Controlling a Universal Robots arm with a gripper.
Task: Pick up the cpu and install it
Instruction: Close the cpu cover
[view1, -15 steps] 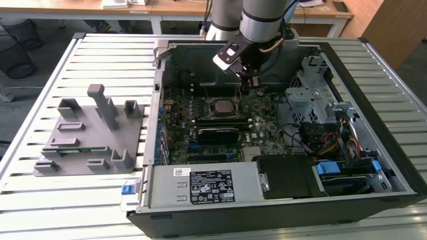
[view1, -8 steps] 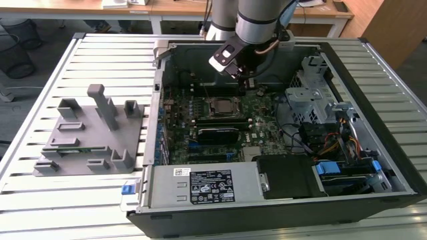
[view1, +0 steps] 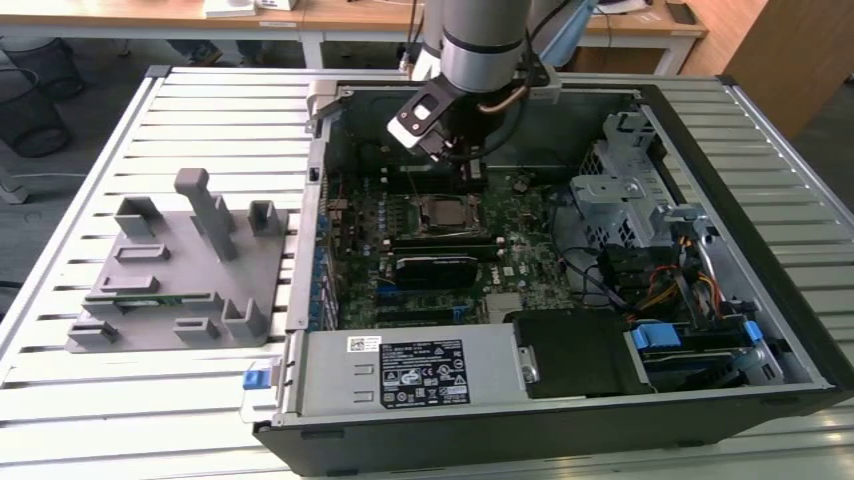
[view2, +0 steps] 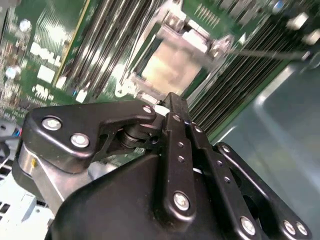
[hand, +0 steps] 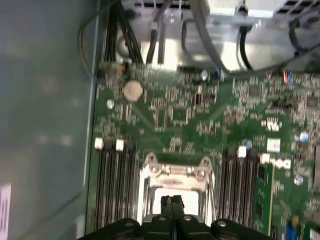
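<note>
In the exterior view, the open computer case (view1: 534, 440) lies on the slatted tabletop (view1: 200, 120). The grey holder (view1: 174, 290) sits close beside it, towards the tabletop edge at the exterior view's left. My gripper (view1: 469, 180) hangs inside the case over the green board (view1: 521, 260), just above the socket (view1: 424, 222) near the board's middle. A pale silver-grey square shows inside the socket frame. I take it for the cpu (view1: 445, 211).

In the second wrist view, the gripper (view2: 172, 100) has its fingers drawn tight together, and I see no chip between them. Beyond the tips lies the cpu (view2: 172, 70), flat within the metal frame of the socket (view2: 195, 37). Whether the tips touch it I cannot tell.

In the first wrist view, the gripper (hand: 172, 200) again shows its fingers meeting in a thin line, poised over the cpu (hand: 191, 197). The socket (hand: 175, 170) stands between two banks of dark memory slots (hand: 112, 190).

By my judgement, the pick-up and the carry are done and the chip is already resting in its seat. Whether it is fully seated I cannot make out, nor whether the frame is latched over it.
</note>
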